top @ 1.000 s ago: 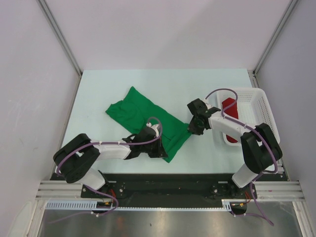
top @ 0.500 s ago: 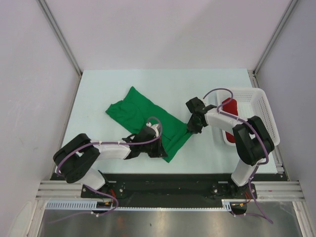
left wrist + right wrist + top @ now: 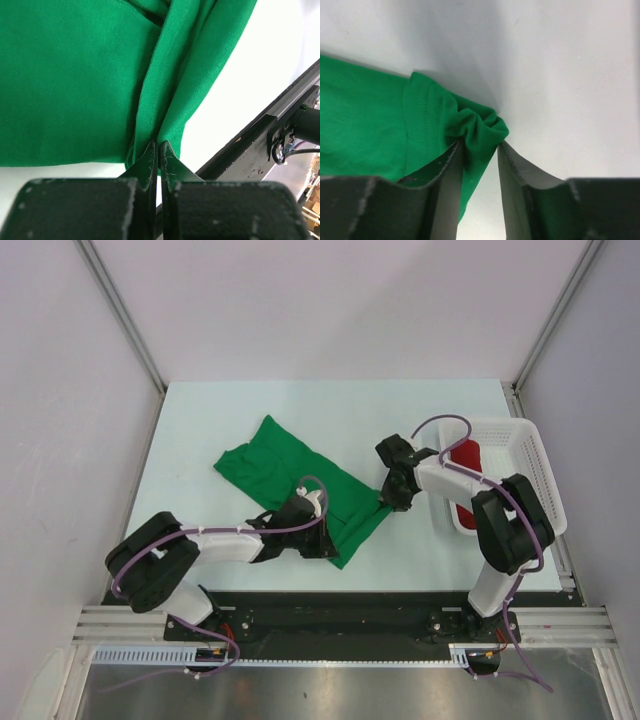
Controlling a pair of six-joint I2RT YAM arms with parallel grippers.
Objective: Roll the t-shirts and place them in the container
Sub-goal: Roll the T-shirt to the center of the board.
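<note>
Left wrist: left jaws pinching green t-shirt [image 3: 75, 75] edge; right jaws partly open around bunched corner.

Bright, even light casts soft shadows; overhead view sharp, wrist views blurred along the bottom.

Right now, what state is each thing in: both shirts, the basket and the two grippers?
green shirt: folded into a long strip, flat on the table, not yet rolled
red shirt: compact bundle inside the basket, partly hidden by the right arm
basket: upright at the table's right edge
left gripper: shut on the green shirt's near corner
right gripper: partly open around a bunched corner of the green shirt
</note>
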